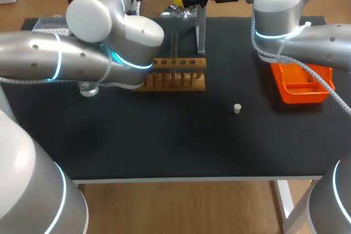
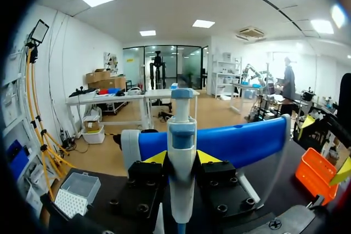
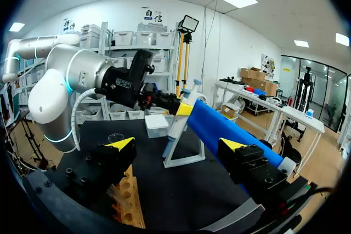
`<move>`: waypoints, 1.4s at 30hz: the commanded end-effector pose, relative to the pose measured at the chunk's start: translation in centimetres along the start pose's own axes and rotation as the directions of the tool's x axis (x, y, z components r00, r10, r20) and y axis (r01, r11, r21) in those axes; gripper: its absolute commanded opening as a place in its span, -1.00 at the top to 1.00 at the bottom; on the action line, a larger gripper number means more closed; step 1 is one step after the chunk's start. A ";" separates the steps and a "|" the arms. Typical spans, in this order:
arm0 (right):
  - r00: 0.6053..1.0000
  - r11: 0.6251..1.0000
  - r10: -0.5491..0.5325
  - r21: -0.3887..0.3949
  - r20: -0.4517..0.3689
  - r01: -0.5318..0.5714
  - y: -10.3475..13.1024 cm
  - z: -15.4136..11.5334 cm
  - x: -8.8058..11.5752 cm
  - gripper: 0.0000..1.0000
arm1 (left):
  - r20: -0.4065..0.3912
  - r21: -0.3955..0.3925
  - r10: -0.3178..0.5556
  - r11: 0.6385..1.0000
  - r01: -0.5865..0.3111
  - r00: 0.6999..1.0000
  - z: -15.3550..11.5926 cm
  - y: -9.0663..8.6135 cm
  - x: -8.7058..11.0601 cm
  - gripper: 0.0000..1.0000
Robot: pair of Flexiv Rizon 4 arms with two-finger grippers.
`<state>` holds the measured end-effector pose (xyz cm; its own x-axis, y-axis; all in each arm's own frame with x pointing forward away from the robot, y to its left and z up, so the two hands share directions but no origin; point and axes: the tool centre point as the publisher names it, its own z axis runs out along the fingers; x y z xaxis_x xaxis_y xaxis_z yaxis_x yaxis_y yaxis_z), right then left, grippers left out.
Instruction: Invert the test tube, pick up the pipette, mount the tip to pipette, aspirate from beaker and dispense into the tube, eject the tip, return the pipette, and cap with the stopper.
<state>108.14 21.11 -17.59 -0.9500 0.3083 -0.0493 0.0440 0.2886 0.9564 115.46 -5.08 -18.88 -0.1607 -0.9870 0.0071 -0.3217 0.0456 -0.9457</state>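
Pipette (image 2: 181, 135) stands upright in the left wrist view, pinched between the yellow tips of the left gripper (image 2: 181, 158), one tip pressing on each side of its white body. Its blue-banded head rises above the fingers. Beside the gripper, a tip box (image 2: 77, 193) with a clear lid sits on the dark table (image 2: 118, 187). On the gripper's other side is an orange tray (image 2: 315, 173).

In the right wrist view, the right gripper (image 3: 177, 145) has its jaws spread wide with nothing between them. Ahead of it is a white stand (image 3: 184, 160). The pipette slants there with its lower shaft inside the stand's frame, and I cannot tell whether it rests on the stand. The left arm (image 3: 60, 91) reaches in, its gripper clamped on the pipette's upper part. A wooden rack (image 3: 129, 201) lies just under one of the right gripper's fingers.

In the head view, the left arm comes in from the left and bends toward the far middle. It hides part of a glass beaker (image 1: 88, 88). The right arm (image 1: 285, 15) comes in at the far right, above the tray. The rack sits at mid-table, just near of the stand. A small pale stopper (image 1: 237, 108) lies alone to the rack's near right, well apart from both grippers.
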 end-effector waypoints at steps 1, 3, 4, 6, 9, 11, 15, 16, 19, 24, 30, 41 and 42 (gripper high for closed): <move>1.000 1.000 0.000 0.001 0.000 0.000 0.0 -0.1 0.0 -1.00 | 0.005 -0.016 0.002 1.000 -0.001 1.000 0.5 -0.2 0.1 1.00; 1.000 1.000 0.000 0.001 0.000 0.000 0.0 -0.1 0.0 -1.00 | 0.006 -0.025 0.001 1.000 -0.001 1.000 0.7 -0.1 0.0 1.00; 1.000 1.000 0.000 0.001 0.000 0.000 0.0 -0.1 0.0 -1.00 | 0.007 -0.029 0.001 1.000 -0.001 1.000 0.7 -0.1 0.0 1.00; 1.000 1.000 0.000 0.001 0.000 0.000 0.0 -0.1 0.0 -1.00 | 0.008 -0.033 0.000 0.999 0.000 1.000 0.8 0.0 -0.1 1.00; 1.000 1.000 0.000 0.001 0.000 0.000 0.0 -0.1 0.0 -1.00 | 0.009 -0.043 -0.001 0.999 0.001 1.000 0.9 0.2 -0.2 1.00; 1.000 1.000 0.000 0.001 0.000 0.000 0.0 -0.1 0.0 -1.00 | 0.009 -0.049 -0.002 0.999 0.002 1.000 1.0 0.3 -0.2 1.00; 1.000 1.000 0.000 0.001 0.000 0.000 0.0 -0.1 0.0 -1.00 | 0.011 -0.059 -0.003 0.998 0.004 1.000 1.2 0.5 -0.3 1.00; 1.000 1.000 0.000 0.001 0.000 0.000 0.0 -0.1 0.0 -1.00 | 0.011 -0.060 -0.003 0.998 0.004 1.000 1.3 0.5 -0.3 1.00; 1.000 1.000 0.000 0.001 0.000 0.000 0.0 -0.1 0.0 -1.00 | 0.010 -0.064 -0.004 0.998 0.004 1.000 1.4 0.6 -0.4 1.00; 1.000 1.000 0.000 0.001 0.000 0.000 0.0 -0.1 0.0 -1.00 | 0.008 -0.072 -0.006 0.997 0.006 1.000 1.7 0.7 -0.5 1.00; 1.000 1.000 0.000 0.001 0.000 0.000 0.0 -0.1 0.0 -1.00 | 0.007 -0.087 -0.012 0.996 0.012 1.000 1.8 1.0 -0.6 1.00; 1.000 1.000 0.000 0.001 0.000 0.000 0.0 -0.1 0.0 -1.00 | 0.011 -0.082 -0.027 0.996 0.028 1.000 1.2 0.6 -0.4 -1.00; 1.000 1.000 0.000 0.001 0.000 0.000 0.0 -0.1 0.0 -1.00 | 0.011 -0.079 -0.027 0.996 0.028 1.000 1.1 0.5 -0.4 -1.00</move>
<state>108.13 21.11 -17.59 -0.9500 0.3083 -0.0493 0.0440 0.2886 0.9564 116.66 -4.86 -20.08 -0.1405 -0.9897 0.0276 -0.3943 0.0304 -0.9185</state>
